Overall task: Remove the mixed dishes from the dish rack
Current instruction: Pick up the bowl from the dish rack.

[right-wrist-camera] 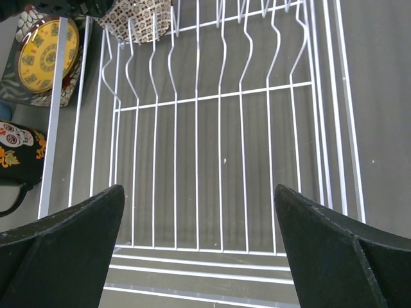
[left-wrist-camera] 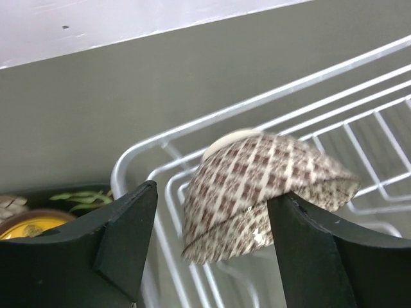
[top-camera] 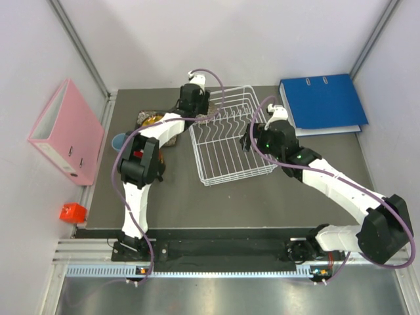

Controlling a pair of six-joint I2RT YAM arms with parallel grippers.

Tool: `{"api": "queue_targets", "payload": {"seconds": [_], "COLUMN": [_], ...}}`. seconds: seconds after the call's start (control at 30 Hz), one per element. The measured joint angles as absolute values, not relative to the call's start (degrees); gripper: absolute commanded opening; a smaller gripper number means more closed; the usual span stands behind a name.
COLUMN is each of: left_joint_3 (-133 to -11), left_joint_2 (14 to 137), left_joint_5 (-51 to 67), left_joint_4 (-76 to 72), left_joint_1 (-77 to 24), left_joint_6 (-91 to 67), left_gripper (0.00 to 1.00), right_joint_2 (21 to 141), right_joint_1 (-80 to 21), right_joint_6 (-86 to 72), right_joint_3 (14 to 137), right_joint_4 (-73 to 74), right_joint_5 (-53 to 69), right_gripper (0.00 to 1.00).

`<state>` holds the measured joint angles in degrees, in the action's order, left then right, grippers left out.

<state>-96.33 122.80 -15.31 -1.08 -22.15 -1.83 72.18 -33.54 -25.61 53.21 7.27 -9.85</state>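
The white wire dish rack (top-camera: 230, 141) stands mid-table. A beige-brown patterned bowl (left-wrist-camera: 257, 173) lies tilted in its far-left corner, also in the right wrist view (right-wrist-camera: 138, 22). My left gripper (left-wrist-camera: 215, 212) is open and straddles the bowl's rim, its right finger (left-wrist-camera: 308, 250) against the rim. My right gripper (right-wrist-camera: 199, 192) is open and empty over the rack's (right-wrist-camera: 218, 96) right side. Left of the rack, the amber-yellow plate (right-wrist-camera: 48, 54) lies on the dark floral plate (right-wrist-camera: 13, 90), with the dark mug (right-wrist-camera: 16, 160) and the light-blue cup (top-camera: 119, 141) nearby.
A blue binder (top-camera: 321, 105) lies at the far right of the table. A pink binder (top-camera: 65, 134) stands off the left edge, with a small red object (top-camera: 72, 212) below it. Walls close in the far side.
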Motion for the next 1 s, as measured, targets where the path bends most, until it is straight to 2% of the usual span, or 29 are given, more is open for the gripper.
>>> {"api": "queue_targets", "payload": {"seconds": [0.13, 0.17, 0.3, 0.5, 0.83, 1.0], "left_joint_3": [-96.5, -96.5, -96.0, -94.4, -93.2, -93.2], "left_joint_2": [124.2, 124.3, 124.4, 124.4, 124.3, 124.1], "left_joint_5": [-14.1, -14.0, -14.2, -13.9, -13.7, -13.5], "left_joint_4": [-2.5, -2.5, -2.8, -4.4, -4.1, -3.9], "left_joint_1": [-21.8, -21.8, -21.6, -21.6, -21.6, -21.5], "left_joint_6": [-1.8, -1.7, -1.2, -1.0, -0.4, 0.5], "left_gripper": [0.67, 0.60, 0.45, 0.34, 0.00, 0.00], "right_joint_2": [72.2, 72.2, 72.2, 72.2, 72.2, 72.2], "right_joint_1": [-33.5, -33.6, -33.6, -33.6, -33.6, -33.6], "right_joint_6": [-25.6, -25.6, -25.6, -25.7, -26.2, -26.3], "right_joint_3": [52.5, 52.2, 51.7, 51.3, 51.0, 51.0], "right_joint_4": [6.7, 6.8, 6.9, 6.5, 5.8, 5.6], "right_joint_5": [-9.9, -9.9, -9.9, -9.8, -9.8, -9.8], "right_gripper": [1.00, 1.00, 1.00, 1.00, 1.00, 1.00]}}
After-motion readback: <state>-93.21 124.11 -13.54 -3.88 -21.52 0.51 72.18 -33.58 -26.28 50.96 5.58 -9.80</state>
